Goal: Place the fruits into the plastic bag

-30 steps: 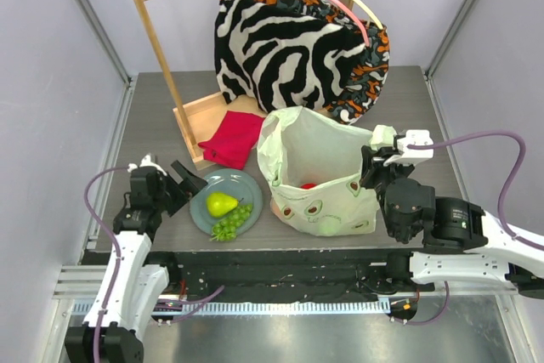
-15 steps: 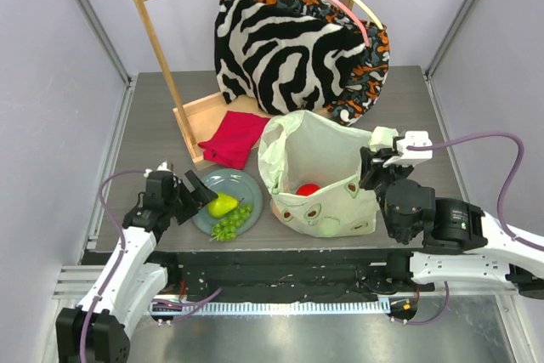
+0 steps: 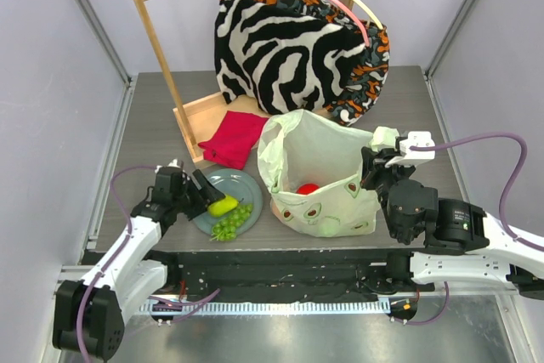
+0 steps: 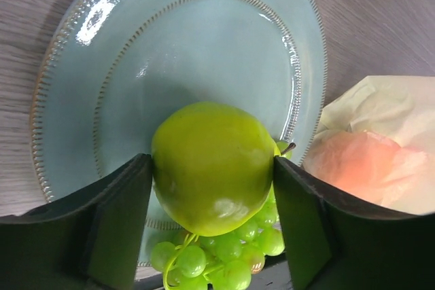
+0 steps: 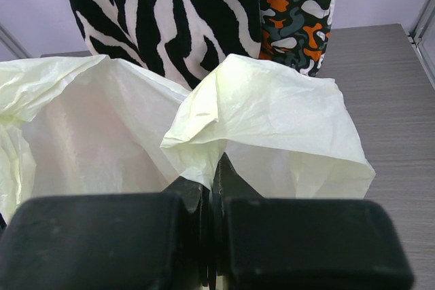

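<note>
The grey wood-grain desk (image 3: 153, 133) carries a wooden rack (image 3: 157, 40) at the back, draped with zebra-striped fabric (image 3: 280, 48). In front of it the pale-green plastic bag (image 3: 319, 146) stands open in the middle of the desk, its mouth facing up. The right gripper (image 5: 212, 188) is closed on the bag's right rim, plastic pinched between its fingers. A red cloth (image 3: 231, 138) lies just left of the bag. Nearer the arms sits a round grey-green plate (image 4: 204, 52). The left gripper (image 4: 212, 195) clasps the green pear (image 4: 211, 154) over the middle of the plate, one finger against each side. The green grape bunch (image 4: 217, 263) lies just beneath the pear. A red fruit (image 3: 308, 188) rests inside the bag.
</note>
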Motion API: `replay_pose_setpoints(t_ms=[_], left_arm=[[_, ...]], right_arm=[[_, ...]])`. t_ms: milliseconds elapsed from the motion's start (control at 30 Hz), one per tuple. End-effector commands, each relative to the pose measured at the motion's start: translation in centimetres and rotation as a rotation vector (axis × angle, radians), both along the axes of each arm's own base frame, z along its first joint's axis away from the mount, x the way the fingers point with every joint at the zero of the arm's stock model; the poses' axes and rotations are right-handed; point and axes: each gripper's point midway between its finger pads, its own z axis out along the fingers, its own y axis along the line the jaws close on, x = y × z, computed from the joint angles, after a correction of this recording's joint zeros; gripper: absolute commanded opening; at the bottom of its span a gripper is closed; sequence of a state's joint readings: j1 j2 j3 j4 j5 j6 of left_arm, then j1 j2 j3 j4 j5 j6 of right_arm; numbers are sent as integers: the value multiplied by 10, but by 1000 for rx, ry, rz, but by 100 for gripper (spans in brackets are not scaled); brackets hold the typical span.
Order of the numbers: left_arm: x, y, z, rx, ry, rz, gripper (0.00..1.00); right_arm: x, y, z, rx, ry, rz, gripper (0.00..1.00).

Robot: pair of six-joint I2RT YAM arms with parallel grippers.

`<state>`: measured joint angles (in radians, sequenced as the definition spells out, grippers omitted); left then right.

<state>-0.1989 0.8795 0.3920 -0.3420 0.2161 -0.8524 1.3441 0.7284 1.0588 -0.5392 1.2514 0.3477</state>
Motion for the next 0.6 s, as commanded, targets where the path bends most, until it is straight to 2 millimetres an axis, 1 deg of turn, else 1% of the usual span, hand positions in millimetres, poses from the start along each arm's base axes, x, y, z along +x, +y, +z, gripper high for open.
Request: replay_pose_setpoints(t_ms=[0,167,200,267,300,367,500,533,567], left_arm=[[11,-5,14,-21,-72,-8,62],[10,-3,16,-14,-83,2,46],[11,-2,18,-10,-91,1,42],[11,1,23,5,-97,9,37],[12,2,28,12,-114,12,33],[14,7,37,31,-140,31,30],[17,12,63,42,-208,51,20],[16,12,68,44,-219,44,20],[18,12,79,43,-243,41,19]], right_arm=[[1,-2,6,71,-11,-20,1],[1,0,4,66,-10,-17,1],[1,0,4,68,-10,-17,1],[1,1,6,71,-10,-16,1],[1,2,5,67,-9,-13,1],[1,4,6,64,-9,-8,1],[1,6,6,58,-8,0,1],[2,7,5,58,-7,-2,1],[1,8,6,67,-6,-1,1]])
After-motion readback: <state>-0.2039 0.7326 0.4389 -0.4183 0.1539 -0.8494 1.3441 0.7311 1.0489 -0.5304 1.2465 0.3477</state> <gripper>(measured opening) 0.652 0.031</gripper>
